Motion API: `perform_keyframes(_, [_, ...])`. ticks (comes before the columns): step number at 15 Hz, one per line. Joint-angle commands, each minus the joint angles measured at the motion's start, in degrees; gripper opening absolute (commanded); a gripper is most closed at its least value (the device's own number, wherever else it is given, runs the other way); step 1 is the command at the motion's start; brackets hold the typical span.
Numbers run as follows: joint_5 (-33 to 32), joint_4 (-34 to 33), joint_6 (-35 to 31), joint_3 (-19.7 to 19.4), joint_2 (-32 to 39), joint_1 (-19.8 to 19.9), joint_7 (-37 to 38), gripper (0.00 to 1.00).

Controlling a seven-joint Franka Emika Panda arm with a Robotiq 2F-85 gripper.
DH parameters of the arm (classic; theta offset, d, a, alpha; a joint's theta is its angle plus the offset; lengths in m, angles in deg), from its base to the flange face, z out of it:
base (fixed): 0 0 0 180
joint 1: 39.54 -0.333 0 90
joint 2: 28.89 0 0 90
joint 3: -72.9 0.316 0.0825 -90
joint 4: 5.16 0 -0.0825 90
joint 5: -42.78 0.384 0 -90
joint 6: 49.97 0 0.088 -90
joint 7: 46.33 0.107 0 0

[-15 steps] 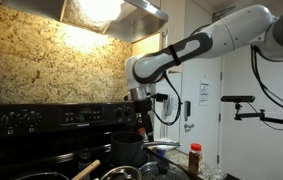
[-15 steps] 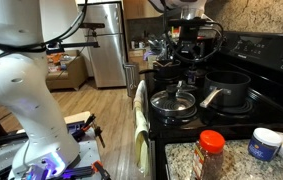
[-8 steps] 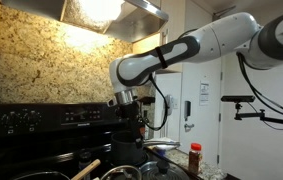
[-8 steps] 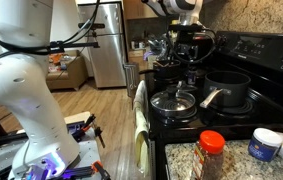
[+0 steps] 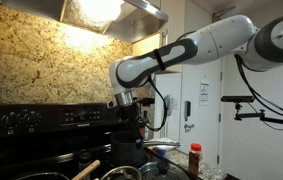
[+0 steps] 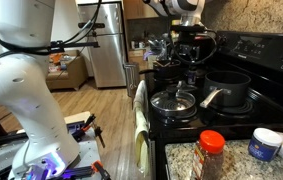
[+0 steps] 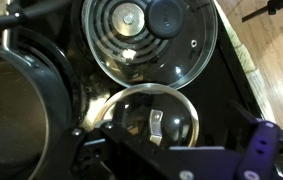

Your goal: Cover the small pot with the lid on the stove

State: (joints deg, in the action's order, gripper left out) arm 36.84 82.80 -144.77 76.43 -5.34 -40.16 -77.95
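I am looking down through the wrist view, and the lid (image 7: 151, 118), small and of glass, is lying flat on the black stove (image 6: 247, 48) in the lower middle of the frame. The dark parts of the gripper (image 6: 186, 60) are crossing the frame's bottom edge just under it. The lid's rim is showing clear of them, and nothing is touching its handle strip. I cannot tell from any view whether the jaws are spread or pressed together; they are gripping nothing that I can see.

The pot (image 7: 11, 100), black and uncovered, is filling the left side of the wrist view, close beside the lid. In an exterior view it is sitting right of centre (image 6: 228, 88), its handle pointing to the lower left. A bigger glass lid (image 7: 146, 40) is taking the upper middle of the wrist view. In an exterior view the gripper is hanging above the stove's far part, near the top of the frame.
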Motion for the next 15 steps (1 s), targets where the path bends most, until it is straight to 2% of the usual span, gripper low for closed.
perform_keyframes(1, [-0.7,1.8,-6.0,0.5,1.5,0.2,1.2,1.0])
perform_keyframes(4, [-2.0,3.4,-13.7,0.7,3.6,-0.9,2.4,1.0])
perform_keyframes(8, [-1.3,5.6,-19.6,1.3,5.3,-1.6,4.3,1.0])
perform_keyframes(13, [-1.8,4.6,-21.8,2.0,8.3,-2.7,4.6,1.0])
perform_keyframes(14, [-1.7,4.4,-21.9,2.0,8.7,-2.8,4.5,0.75])
perform_keyframes(15, [-1.9,4.1,-21.0,2.1,9.1,-3.0,4.1,0.74])
